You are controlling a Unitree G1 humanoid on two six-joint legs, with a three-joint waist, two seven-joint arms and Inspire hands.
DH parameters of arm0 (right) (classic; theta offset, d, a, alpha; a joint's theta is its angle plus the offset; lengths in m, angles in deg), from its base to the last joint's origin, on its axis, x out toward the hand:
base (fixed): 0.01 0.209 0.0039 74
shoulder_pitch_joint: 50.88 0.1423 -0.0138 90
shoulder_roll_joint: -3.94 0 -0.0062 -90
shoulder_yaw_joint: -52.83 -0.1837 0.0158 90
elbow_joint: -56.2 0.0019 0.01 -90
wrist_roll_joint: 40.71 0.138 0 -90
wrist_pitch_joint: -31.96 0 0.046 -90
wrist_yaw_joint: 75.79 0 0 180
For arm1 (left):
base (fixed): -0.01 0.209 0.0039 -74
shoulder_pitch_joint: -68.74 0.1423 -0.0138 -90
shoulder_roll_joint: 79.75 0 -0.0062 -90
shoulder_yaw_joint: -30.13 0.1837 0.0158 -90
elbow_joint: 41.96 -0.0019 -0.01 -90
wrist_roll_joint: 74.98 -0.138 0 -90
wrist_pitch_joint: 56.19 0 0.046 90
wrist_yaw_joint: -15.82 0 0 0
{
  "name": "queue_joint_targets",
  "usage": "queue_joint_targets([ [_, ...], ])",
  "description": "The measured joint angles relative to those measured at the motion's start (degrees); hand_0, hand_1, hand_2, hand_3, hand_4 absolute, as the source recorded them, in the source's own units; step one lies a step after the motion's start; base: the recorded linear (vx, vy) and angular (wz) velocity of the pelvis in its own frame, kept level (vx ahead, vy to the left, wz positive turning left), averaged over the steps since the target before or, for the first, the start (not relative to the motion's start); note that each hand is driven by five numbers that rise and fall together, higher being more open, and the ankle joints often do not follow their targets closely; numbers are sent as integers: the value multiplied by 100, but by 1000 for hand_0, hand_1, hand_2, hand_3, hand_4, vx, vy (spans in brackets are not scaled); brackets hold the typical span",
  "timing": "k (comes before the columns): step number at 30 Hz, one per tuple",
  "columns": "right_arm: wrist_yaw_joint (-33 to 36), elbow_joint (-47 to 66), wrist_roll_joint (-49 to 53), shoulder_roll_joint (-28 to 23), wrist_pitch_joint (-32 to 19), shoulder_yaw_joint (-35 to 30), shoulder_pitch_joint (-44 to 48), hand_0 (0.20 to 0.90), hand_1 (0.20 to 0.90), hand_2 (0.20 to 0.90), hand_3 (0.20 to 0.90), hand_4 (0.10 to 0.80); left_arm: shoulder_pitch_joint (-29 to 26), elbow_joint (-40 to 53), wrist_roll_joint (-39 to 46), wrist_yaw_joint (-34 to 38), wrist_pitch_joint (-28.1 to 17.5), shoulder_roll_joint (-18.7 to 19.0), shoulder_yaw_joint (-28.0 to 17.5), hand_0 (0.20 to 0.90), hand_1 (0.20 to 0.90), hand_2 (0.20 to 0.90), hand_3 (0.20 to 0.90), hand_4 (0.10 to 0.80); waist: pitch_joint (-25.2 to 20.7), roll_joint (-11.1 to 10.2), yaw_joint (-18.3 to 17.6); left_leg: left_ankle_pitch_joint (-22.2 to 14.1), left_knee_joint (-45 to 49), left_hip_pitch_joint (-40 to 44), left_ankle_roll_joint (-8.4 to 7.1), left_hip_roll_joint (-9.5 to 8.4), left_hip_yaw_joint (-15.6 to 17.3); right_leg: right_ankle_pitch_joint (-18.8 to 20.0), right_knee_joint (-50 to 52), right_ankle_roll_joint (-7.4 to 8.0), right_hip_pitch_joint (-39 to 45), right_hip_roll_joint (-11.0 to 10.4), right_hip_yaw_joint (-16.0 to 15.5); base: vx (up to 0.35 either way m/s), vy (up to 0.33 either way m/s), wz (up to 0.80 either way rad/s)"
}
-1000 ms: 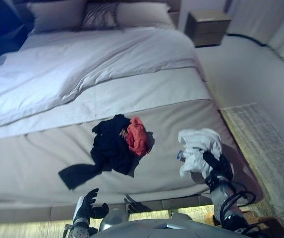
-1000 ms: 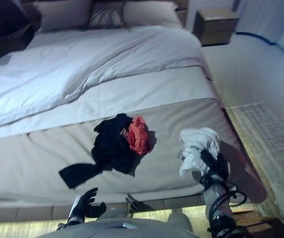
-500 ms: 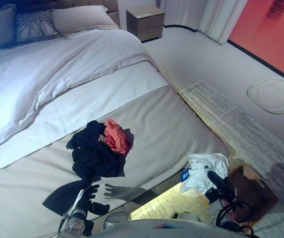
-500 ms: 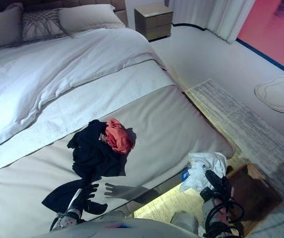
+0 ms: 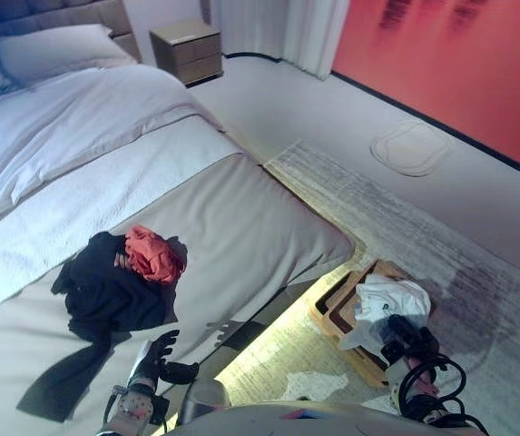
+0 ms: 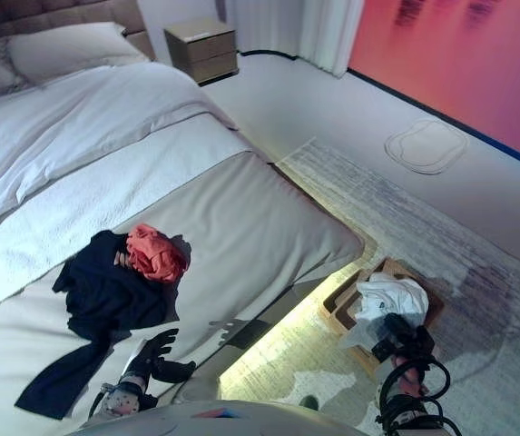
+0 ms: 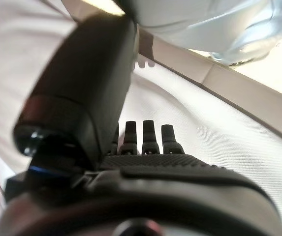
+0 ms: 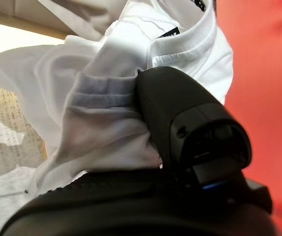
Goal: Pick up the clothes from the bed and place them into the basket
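My right hand (image 5: 403, 337) is shut on a white garment (image 5: 384, 307) and holds it over the brown basket (image 5: 339, 309) on the rug beside the bed; the right wrist view shows the white cloth (image 8: 106, 88) bunched against the thumb (image 8: 180, 118). A dark garment (image 5: 105, 295) and an orange-red garment (image 5: 152, 255) lie together on the beige bed cover (image 5: 241, 227). A dark piece (image 5: 55, 386) trails toward the bed's near edge. My left hand (image 5: 155, 359) is open and empty, low by the bed's near edge.
A white duvet (image 5: 60, 127) and pillows (image 5: 51, 50) cover the bed's far part. A wooden nightstand (image 5: 187, 50) stands beside the bed. A grey rug (image 5: 405, 227) lies beside the bed, a small white mat (image 5: 411, 147) further off by a red wall (image 5: 459, 64).
The camera has turned to the right. My right hand has carried the white garment off the bed's corner to above the basket. The left hand stays low by the bed edge.
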Motion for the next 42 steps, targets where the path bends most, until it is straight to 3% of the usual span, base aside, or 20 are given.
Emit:
queue_joint_targets([
  [3,3,-195,13,204,6,2,-83,300,300,300,200,100,-9,5,-57,34,6,83,6,900,900,900,900,800,39,-9,-149,128,-215,182,181,-117,205,17,-52,26,98,-145,-84,52,41,-29],
  [7,27,-262,13,404,53,3,-150,300,300,300,200,100,-57,0,-55,62,42,189,3,900,900,900,900,800,13,-20,-199,176,-486,356,239,-166,291,16,-50,30,89,-207,-82,43,23,-12],
  [9,-20,-261,10,405,99,5,-150,300,300,300,200,100,-21,0,-56,56,40,205,3,900,900,900,900,800,-18,-22,-262,200,-468,366,267,-179,298,73,-50,112,99,-219,-78,14,-11,4],
  [11,-74,-260,-11,391,99,5,-150,300,300,300,200,100,27,-1,-55,50,41,203,5,900,900,900,900,800,-44,-25,-296,223,-466,382,251,-169,299,210,-50,250,105,-213,-69,16,-32,3],
  [19,-178,-263,-28,125,287,-9,-48,300,300,300,200,100,164,0,-114,-8,41,150,9,900,900,900,900,800,-108,81,-286,175,-466,518,160,5,270,239,-52,242,272,-35,-116,29,-54,1],
  [28,-164,-262,-27,-426,350,-136,172,300,300,300,200,100,268,17,-115,-16,49,194,9,900,900,900,900,800,-45,220,-236,213,-469,342,81,8,76,191,-80,258,205,-62,-311,14,-30,11],
  [35,4,-263,-40,-753,486,-277,405,300,300,300,200,100,282,52,-113,-77,48,200,33,900,900,900,900,800,16,458,-91,294,-466,127,10,8,-138,190,-81,261,86,-72,-520,31,-11,15],
  [42,62,-265,-106,-1148,594,-329,890,300,300,300,200,100,376,55,-111,-85,38,190,120,900,900,900,900,800,143,634,23,362,-464,60,46,9,-241,225,-82,256,72,-69,-624,38,9,8],
])
